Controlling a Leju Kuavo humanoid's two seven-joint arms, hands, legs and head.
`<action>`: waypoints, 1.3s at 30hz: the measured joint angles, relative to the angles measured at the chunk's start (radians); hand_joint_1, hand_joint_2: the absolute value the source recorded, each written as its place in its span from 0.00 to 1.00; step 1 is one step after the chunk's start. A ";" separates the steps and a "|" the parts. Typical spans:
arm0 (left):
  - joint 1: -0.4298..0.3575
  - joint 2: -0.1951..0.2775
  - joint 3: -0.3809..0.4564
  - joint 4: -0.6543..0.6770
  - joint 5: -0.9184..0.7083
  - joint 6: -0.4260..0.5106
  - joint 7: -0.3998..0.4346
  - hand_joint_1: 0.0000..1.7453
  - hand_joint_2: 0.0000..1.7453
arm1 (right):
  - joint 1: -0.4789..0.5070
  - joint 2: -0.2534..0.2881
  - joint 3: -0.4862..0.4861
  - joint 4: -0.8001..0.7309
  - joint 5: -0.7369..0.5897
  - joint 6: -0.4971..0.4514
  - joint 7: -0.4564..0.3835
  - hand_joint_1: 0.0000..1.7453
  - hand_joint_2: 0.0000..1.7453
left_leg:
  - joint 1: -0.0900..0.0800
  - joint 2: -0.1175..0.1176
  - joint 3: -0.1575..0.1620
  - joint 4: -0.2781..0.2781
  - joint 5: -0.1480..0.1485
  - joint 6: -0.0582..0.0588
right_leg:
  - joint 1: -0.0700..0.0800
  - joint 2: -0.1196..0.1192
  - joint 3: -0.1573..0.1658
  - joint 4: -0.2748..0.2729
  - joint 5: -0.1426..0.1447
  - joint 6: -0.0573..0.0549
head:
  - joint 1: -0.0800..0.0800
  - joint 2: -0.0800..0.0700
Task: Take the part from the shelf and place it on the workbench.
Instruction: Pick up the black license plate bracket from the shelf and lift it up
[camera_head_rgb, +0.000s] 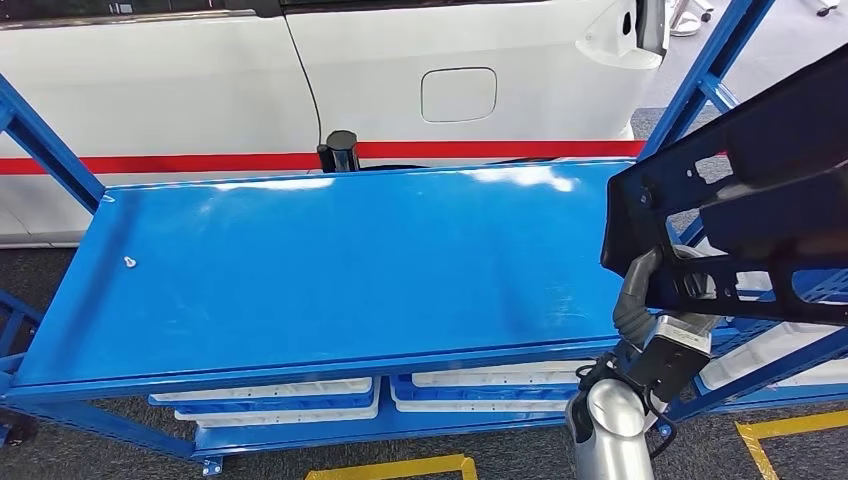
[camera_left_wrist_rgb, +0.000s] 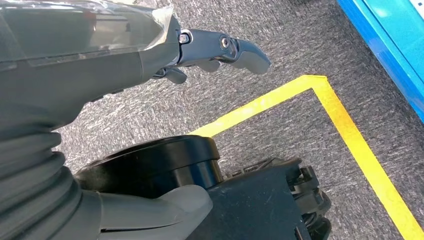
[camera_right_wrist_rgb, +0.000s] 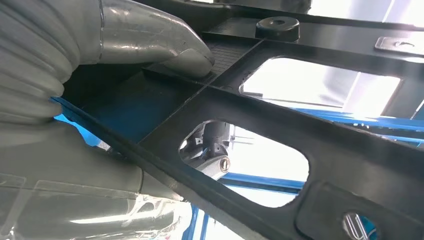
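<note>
The right hand (camera_head_rgb: 650, 300) grips the black part (camera_head_rgb: 740, 200) at its lower edge, thumb (camera_right_wrist_rgb: 165, 47) pressed on the ribbed face and dark fingers (camera_right_wrist_rgb: 212, 150) showing through a cut-out beneath. The part hangs tilted in the air, just beyond the right end of the blue desk (camera_head_rgb: 330, 270) and overlapping its corner. The left hand (camera_left_wrist_rgb: 200, 55) hangs above grey carpet (camera_left_wrist_rgb: 300, 40) with yellow floor tape (camera_left_wrist_rgb: 345, 130), fingers loosely extended and holding nothing.
</note>
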 joint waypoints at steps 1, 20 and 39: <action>0.000 0.000 0.000 0.000 0.001 0.000 -0.001 0.00 1.00 | 0.000 -0.001 0.001 0.001 0.000 0.000 0.000 1.00 1.00 | -0.002 0.000 0.000 0.000 -0.001 0.003 | -0.002 0.000 0.000 -0.001 0.000 0.002 | 0.000 0.000; 0.000 -0.003 0.006 0.005 0.024 0.002 -0.008 0.00 1.00 | -0.006 -0.022 0.013 0.010 -0.011 0.000 0.000 1.00 1.00 | 0.017 -0.005 0.014 0.019 -0.039 -0.026 | -0.017 0.003 -0.090 0.042 0.056 -0.004 | 0.003 0.000; 0.008 -0.005 0.012 0.007 0.043 0.003 -0.019 0.00 1.00 | -0.003 -0.032 0.022 0.020 -0.020 0.000 -0.004 1.00 1.00 | 0.009 0.012 0.034 -0.037 -0.001 0.023 | 0.008 -0.006 -0.218 0.270 -0.036 -0.010 | 0.008 0.000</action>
